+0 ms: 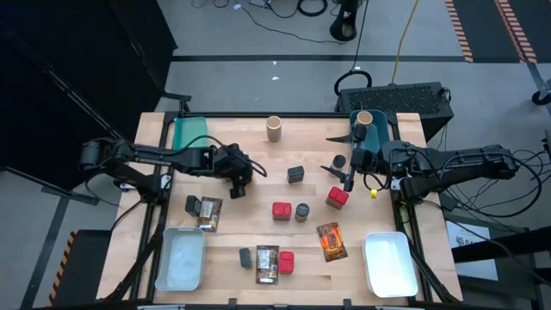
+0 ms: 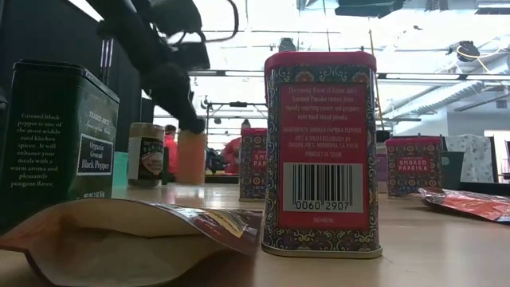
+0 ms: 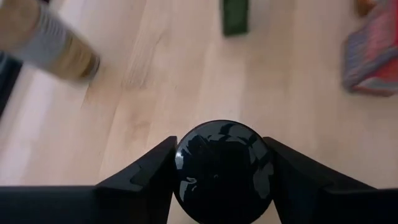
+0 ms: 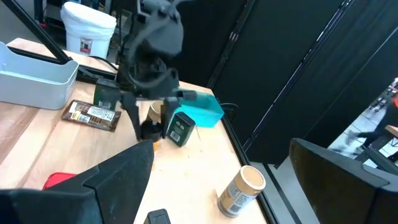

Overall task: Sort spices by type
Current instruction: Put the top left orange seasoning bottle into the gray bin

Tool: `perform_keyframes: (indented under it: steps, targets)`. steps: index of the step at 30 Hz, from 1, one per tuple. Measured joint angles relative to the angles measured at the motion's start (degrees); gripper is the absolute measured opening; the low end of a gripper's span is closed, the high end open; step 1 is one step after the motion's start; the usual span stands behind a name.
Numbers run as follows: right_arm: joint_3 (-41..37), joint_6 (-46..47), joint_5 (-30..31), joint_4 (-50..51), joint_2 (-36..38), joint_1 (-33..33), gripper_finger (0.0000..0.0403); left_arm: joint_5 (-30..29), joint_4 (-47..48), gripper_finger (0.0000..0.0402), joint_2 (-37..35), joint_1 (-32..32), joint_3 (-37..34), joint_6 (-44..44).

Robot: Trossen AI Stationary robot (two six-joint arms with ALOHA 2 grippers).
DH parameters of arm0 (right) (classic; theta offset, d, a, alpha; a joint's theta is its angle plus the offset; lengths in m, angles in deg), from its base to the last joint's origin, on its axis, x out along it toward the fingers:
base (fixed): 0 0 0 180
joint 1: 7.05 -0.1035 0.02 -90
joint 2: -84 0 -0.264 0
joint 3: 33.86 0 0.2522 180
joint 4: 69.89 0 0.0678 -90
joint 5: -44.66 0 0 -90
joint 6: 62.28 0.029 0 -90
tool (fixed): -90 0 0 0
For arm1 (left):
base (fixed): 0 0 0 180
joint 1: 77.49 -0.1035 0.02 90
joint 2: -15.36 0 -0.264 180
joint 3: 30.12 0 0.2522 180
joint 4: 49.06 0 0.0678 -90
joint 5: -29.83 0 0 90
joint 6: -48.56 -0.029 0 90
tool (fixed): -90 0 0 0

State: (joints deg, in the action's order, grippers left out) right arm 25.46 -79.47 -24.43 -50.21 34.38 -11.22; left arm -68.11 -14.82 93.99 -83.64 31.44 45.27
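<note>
Sorting has hardly begun — most spices (image 1: 281,210) lie scattered over the tabletop (image 1: 258,164). The left hand (image 3: 222,171) seems to be clamping a black jar (image 3: 222,162); the right hand (image 1: 349,181) hangs open, empty, at the right.

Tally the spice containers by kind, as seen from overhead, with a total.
Tan round cylinders: 2
Red squarish tins: 3
Dark jars and tins: 6, counting the black round jar in the left claw
Flat printed packets: 3
Total: 14; the left arm may hide more.
</note>
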Motion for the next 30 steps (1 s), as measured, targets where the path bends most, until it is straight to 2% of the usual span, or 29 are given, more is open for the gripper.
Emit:
perform_keyframes:
  steps: [5,8,13,18,24,30]
  targets:
    - [0.00,0.00,0.01,0.00,0.01,0.00,0.0361,0.02,-0.12,0.0209,-3.25,3.44,2.06,-0.05]
    - [0.00,0.47,0.01,0.22,0.01,0.02,0.0361,1.92,1.01,0.0209,-5.28,6.06,3.85,0.06]
    - [0.00,1.37,0.00,0.33,0.01,0.02,0.0361,3.24,5.69,0.0209,-7.92,12.01,7.71,6.22]
    - [0.00,1.77,0.00,0.37,-0.01,0.02,0.0361,3.32,9.08,0.0209,-9.95,20.69,10.93,12.18]
    - [0.00,3.02,-0.04,0.46,-0.25,0.01,0.0361,1.65,16.05,0.0209,-11.32,31.60,13.81,24.76]
    - [0.00,3.26,-0.22,0.28,-2.11,0.00,0.0361,0.43,32.97,0.0209,-11.63,41.95,14.83,44.38]
